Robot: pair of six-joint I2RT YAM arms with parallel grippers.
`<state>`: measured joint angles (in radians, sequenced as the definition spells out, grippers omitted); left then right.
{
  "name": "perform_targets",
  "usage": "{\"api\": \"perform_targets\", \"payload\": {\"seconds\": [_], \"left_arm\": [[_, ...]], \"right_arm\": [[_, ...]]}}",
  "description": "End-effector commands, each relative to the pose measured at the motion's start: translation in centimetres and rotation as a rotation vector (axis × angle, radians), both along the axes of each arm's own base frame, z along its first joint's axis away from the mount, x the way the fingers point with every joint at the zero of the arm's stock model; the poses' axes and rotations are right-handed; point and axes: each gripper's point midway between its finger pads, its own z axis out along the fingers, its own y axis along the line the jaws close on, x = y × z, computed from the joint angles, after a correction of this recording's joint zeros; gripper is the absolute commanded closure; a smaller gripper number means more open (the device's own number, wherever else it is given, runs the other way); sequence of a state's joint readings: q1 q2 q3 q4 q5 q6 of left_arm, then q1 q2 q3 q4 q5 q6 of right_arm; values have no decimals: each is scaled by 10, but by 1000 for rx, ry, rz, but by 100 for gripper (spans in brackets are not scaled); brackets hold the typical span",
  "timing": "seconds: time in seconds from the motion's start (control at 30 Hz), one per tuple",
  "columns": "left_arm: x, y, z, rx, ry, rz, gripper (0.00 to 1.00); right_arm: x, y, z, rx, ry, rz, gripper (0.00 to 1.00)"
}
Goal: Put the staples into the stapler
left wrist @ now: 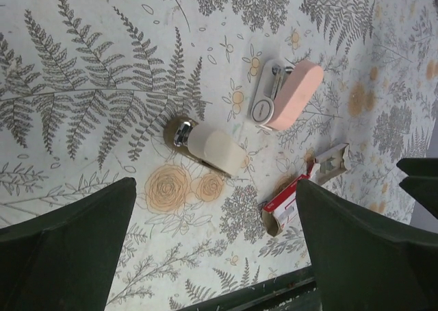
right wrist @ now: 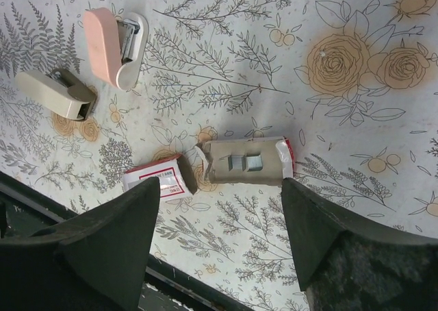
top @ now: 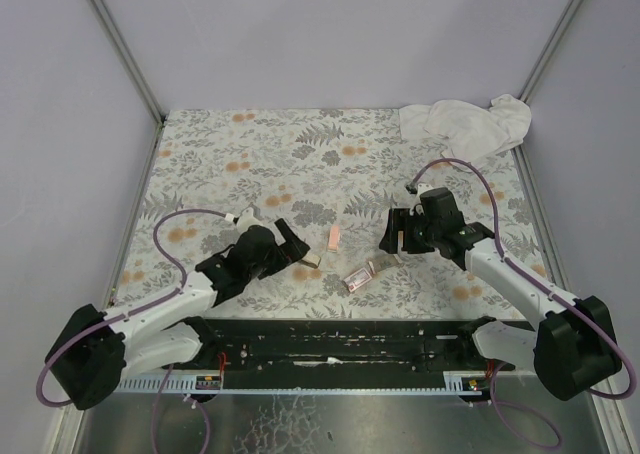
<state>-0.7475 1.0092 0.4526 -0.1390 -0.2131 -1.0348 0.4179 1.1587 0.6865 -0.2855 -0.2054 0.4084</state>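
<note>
Where the staples box [right wrist: 157, 181] lies: flat on the floral-print table [right wrist: 356, 146], glossy red-and-white, just beside its tan cardboard tray [right wrist: 246, 162], below the right gripper [right wrist: 220, 188].
Stapler [right wrist: 113, 44]: rounded pink plastic, swung open, apart.
Left gripper [left wrist: 215, 188]: spread wide, empty.
Right gripper: parted, empty.

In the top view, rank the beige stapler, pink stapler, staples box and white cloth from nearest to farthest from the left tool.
From the left tool:
1. beige stapler, beside its tips.
2. pink stapler, toward table centre.
3. staples box, nearer the right arm.
4. white cloth, far right corner.
</note>
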Motion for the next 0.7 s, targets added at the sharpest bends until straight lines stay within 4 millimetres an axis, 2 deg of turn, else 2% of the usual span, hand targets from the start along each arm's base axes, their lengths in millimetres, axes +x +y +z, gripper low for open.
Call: {"api": "perform_targets", "payload": {"seconds": [0.0, 0.33, 0.67], "left_arm": [[15, -19, 13, -90, -32, -41, 0], [26, -32, -22, -20, 42, -112, 0], [47, -48, -36, 2, 42, -156, 0]], "right_arm": [[6, 8, 15, 50, -42, 7, 21], [4, 8, 17, 65, -51, 7, 21], [4, 3, 16, 32, -57, 4, 21]]}}
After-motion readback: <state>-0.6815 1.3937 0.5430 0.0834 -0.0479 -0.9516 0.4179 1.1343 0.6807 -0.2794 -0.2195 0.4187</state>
